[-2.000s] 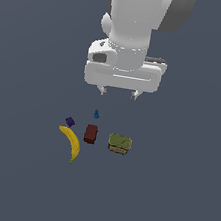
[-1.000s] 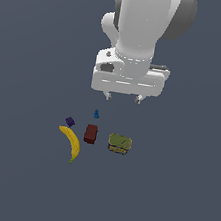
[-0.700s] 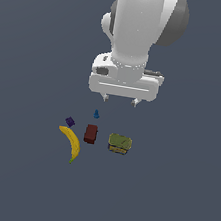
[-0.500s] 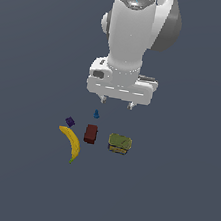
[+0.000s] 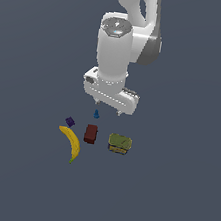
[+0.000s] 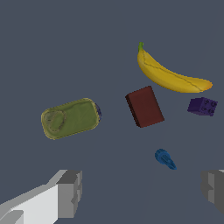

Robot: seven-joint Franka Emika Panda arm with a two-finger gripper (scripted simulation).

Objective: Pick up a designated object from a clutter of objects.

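The gripper [image 5: 107, 107] has swung round and dropped toward the blue piece [image 6: 165, 159] — jaws wide, empty (nothing touched yet) — so the grasp looks close.

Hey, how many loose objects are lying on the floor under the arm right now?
5. The tiny blue piece is nearest the gripper; purple cube, banana, dark red block and olive-green box lie just beyond. None looks hidden.

The claw [image 6: 142, 190] stands wide open, its grey fingers [image 6: 70, 193] far apart. The blue piece [image 6: 165, 159] lies between them, near the red block [image 6: 145, 106]; banana [image 6: 170, 75], purple cube [image 6: 202, 106] and olive can [image 6: 71, 117] lie beyond.
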